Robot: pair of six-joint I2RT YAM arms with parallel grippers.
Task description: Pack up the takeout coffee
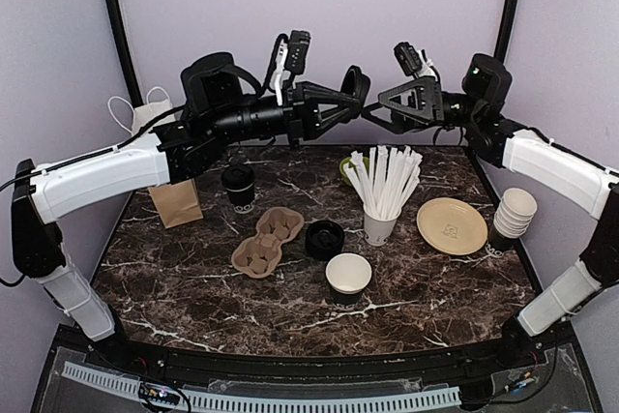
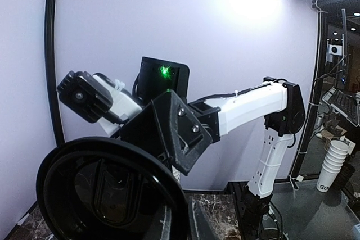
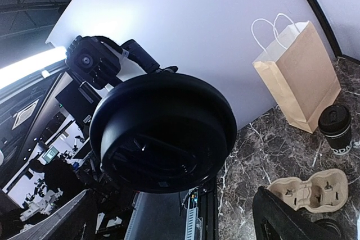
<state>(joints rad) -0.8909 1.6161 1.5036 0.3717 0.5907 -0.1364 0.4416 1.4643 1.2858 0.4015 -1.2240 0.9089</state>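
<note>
My left gripper (image 1: 350, 100) is raised high at the back and is shut on a black plastic lid (image 1: 356, 87), holding it by the rim. The lid fills the lower left of the left wrist view (image 2: 107, 195). My right gripper (image 1: 371, 115) is open and faces the lid from the right at the same height. In the right wrist view the lid (image 3: 163, 133) hangs just ahead of the open fingers (image 3: 281, 217). A lidded black takeout coffee (image 1: 238, 186) stands at the back left of the table, beside the paper bag (image 1: 175, 198). A lidless black cup (image 1: 348, 276) with a white inside stands mid-table.
A cardboard cup carrier (image 1: 266, 241) lies left of centre, with a stack of black lids (image 1: 324, 239) beside it. A white cup of wrapped straws (image 1: 381, 202), a beige plate (image 1: 452, 225) and a nested stack of cups (image 1: 513, 212) stand on the right. Walls close in the back.
</note>
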